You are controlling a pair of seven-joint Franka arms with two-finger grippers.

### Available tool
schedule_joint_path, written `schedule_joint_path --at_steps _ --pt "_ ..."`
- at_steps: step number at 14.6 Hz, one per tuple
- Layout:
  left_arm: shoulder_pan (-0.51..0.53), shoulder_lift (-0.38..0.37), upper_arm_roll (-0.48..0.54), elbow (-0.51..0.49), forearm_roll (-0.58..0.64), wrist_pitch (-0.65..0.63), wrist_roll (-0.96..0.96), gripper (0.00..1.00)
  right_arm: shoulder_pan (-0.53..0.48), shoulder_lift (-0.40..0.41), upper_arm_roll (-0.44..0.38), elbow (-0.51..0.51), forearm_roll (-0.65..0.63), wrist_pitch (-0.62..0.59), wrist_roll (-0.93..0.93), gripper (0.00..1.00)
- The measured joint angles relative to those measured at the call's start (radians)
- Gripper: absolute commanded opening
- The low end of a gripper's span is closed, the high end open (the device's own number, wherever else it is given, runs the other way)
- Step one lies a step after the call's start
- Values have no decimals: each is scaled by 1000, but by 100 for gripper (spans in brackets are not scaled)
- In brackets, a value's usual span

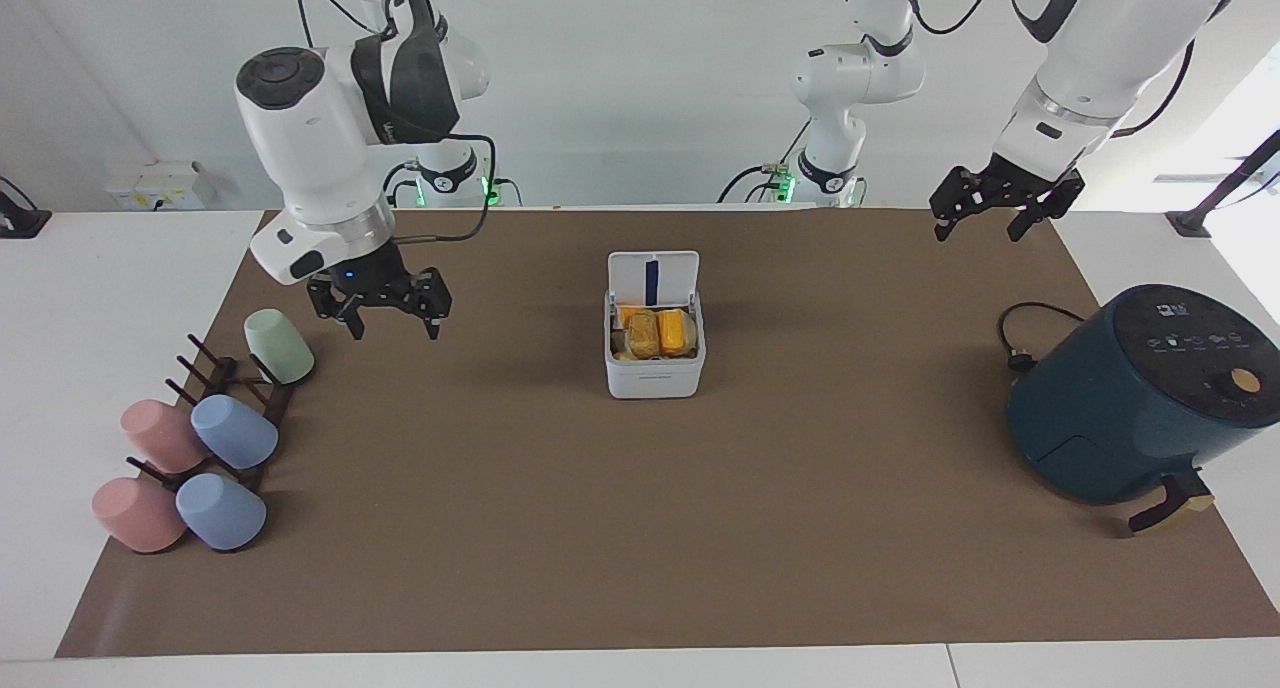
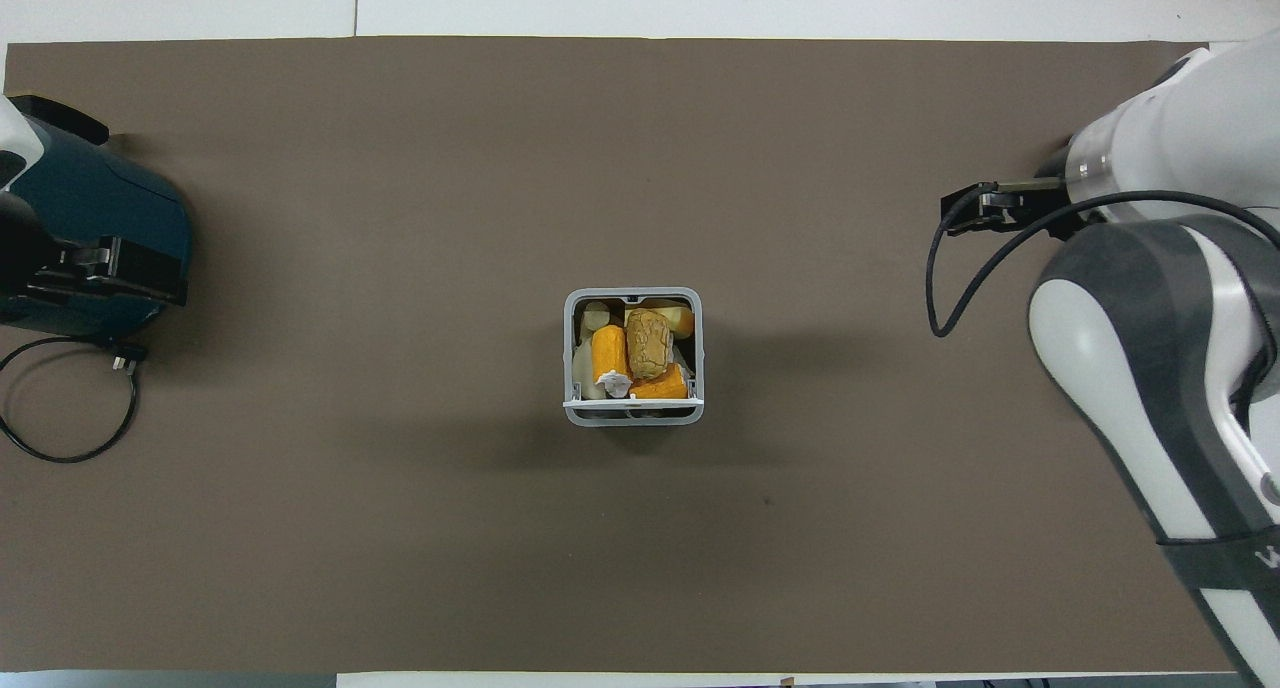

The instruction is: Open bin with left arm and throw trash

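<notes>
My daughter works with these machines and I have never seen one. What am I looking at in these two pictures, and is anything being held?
These are two robot arms at a table covered with a brown mat. One picture is taken from across the table, facing the arms; the other looks down from above their end.

In the middle stands a small white bin with its lid up and the orange-yellow trash inside. Toward the left arm's end sits a dark teal air fryer; toward the right arm's end is a rack of pastel cups.

Each arm ends in a two-finger gripper. The right gripper hangs open over the mat, near the green cup. The left gripper waits open over the mat's edge. Neither holds anything.
</notes>
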Motion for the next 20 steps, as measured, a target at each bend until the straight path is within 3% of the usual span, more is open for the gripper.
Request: schedule_joint_path --at_steps 7,20 --pt "0 0 0 0 0 1 0 100 0 -131 -114 1 1 -214 -117 100" --pt "0 0 0 0 0 2 0 100 8 -140 -78 20 8 -295 -73 100"
